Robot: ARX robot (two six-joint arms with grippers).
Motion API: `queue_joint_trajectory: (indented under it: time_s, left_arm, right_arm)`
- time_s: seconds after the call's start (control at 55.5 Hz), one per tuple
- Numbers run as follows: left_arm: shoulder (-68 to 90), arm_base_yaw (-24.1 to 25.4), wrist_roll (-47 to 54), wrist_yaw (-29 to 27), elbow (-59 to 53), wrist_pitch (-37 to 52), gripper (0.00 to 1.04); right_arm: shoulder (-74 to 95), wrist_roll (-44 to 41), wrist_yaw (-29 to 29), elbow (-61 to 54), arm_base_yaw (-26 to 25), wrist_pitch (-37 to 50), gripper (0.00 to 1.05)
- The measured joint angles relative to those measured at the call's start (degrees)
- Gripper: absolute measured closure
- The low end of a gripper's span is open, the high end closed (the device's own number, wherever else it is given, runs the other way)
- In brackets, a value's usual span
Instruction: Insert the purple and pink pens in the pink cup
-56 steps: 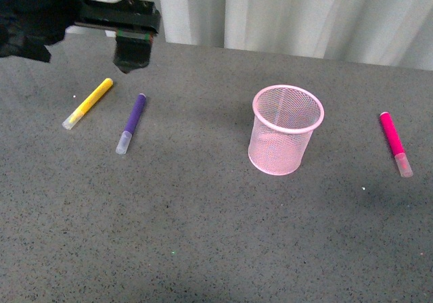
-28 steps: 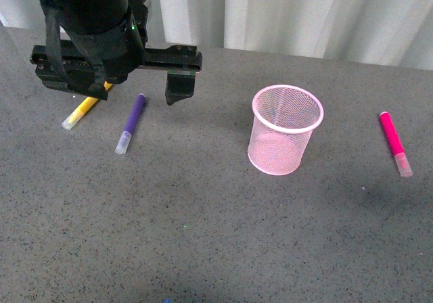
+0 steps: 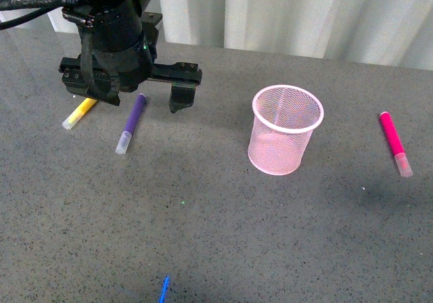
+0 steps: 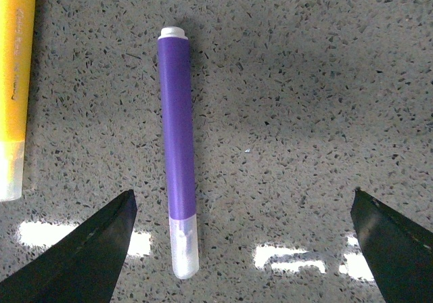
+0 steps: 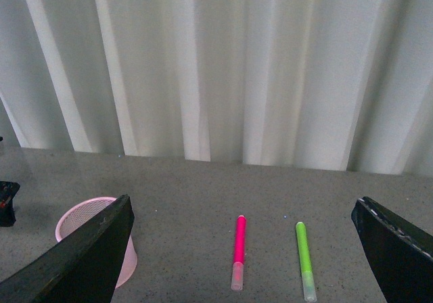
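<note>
left fingers [image 4: 84,259] spread wide and gripping nothing, pointing down over the grey speckled worktop [image 3: 203,215]; in the left wrist view the purple pen [image 4: 177,127] lies flat on the worktop in the gap between them, closer to one finger than to the other and touching neither; the yellow marker [image 4: 15,80] lies just beside it, roughly parallel; in the front view the left arm hangs over the far ends of both, partly hiding the yellow marker

right fingers [image 5: 81,259] likewise spread wide and gripping nothing, held above the worktop and facing the pale pleated curtain [image 5: 203,66]

the pink cup [image 3: 284,130] stands upright near the middle of the worktop, well apart from both pens; the purple pen lies to its left, clear cap toward the camera; the pink pen [image 3: 392,137] lies flat to its right, cap also toward the camera; in the right wrist view a green marker [image 5: 304,255] lies near the pink pen, almost parallel; a small blue object [image 3: 164,289] shows at the near edge, too small to identify
</note>
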Motion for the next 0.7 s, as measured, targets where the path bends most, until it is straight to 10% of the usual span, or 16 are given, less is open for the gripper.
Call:
queue_joint_trajectory:
  time_s: [0.703]
  left_arm:
    - [9.4, 1.4, 2.1, 2.3, 7.7, -0.3, 0.07]
  right_arm:
    - [0.0, 0.0, 0.0, 0.0, 0.0, 0.0, 0.07]
